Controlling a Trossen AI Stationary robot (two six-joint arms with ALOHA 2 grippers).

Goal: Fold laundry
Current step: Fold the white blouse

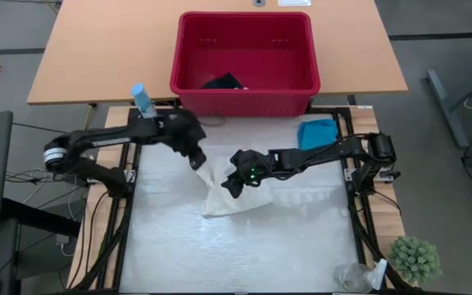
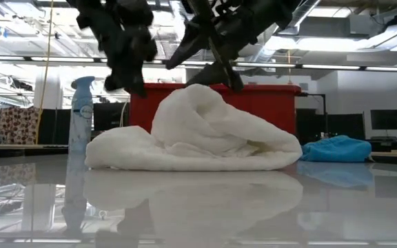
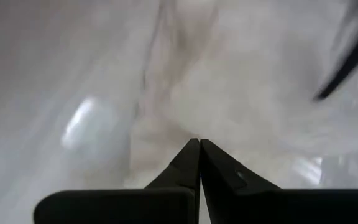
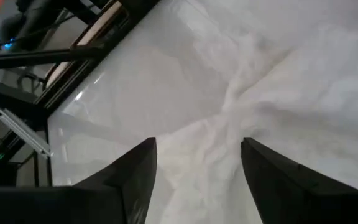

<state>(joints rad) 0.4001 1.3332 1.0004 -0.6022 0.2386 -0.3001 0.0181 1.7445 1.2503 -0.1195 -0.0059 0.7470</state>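
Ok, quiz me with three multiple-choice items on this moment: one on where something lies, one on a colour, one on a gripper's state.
1. Where is the dark garment?
A. in the red basket
B. on the white mat
C. under the spray bottle

2. What colour is the garment at the mat's far right corner?
A. yellow
B. turquoise
C. red

3. How do the right gripper's fingers stand over the white cloth?
A. shut on it
B. apart
C. out of view

Answers: 1 A, the high view shows it inside the basket. 2 B, seen from above and low. 3 B, right wrist view shows a gap.
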